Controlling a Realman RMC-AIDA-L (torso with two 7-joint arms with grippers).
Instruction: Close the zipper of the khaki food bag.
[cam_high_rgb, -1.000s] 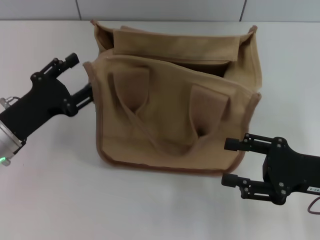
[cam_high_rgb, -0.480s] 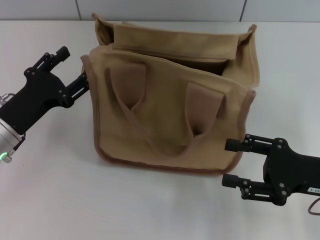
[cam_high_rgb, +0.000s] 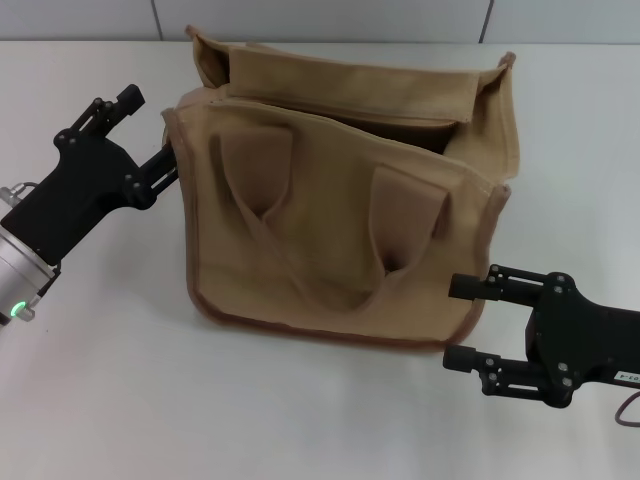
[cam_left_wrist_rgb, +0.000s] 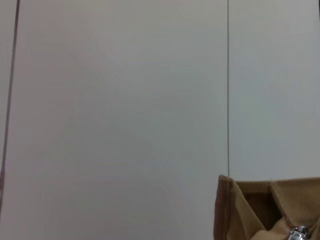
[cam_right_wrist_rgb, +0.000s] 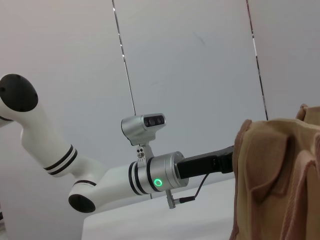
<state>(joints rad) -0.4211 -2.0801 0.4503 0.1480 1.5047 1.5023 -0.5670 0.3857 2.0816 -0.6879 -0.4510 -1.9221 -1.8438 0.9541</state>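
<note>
The khaki food bag (cam_high_rgb: 340, 230) stands mid-table with its top gaping open and one handle lying on its front. The zipper (cam_high_rgb: 340, 112) runs unclosed along the top lip. Its silver slider (cam_left_wrist_rgb: 299, 232) shows at the bag's corner (cam_left_wrist_rgb: 250, 205) in the left wrist view. My left gripper (cam_high_rgb: 152, 130) is open at the bag's upper left corner, with one finger against the side edge. My right gripper (cam_high_rgb: 460, 322) is open by the bag's lower right corner and holds nothing. The right wrist view shows the bag's side (cam_right_wrist_rgb: 280, 175) and the left arm (cam_right_wrist_rgb: 155, 175) reaching to it.
The white table (cam_high_rgb: 120, 400) stretches around the bag. A pale wall with seams (cam_high_rgb: 155, 18) rises behind it. A cable (cam_high_rgb: 630, 412) hangs at the right arm's edge.
My left gripper has moved a little left and away along the bag's corner. The bag's front lip has shifted left with it. The right arm has not moved.
</note>
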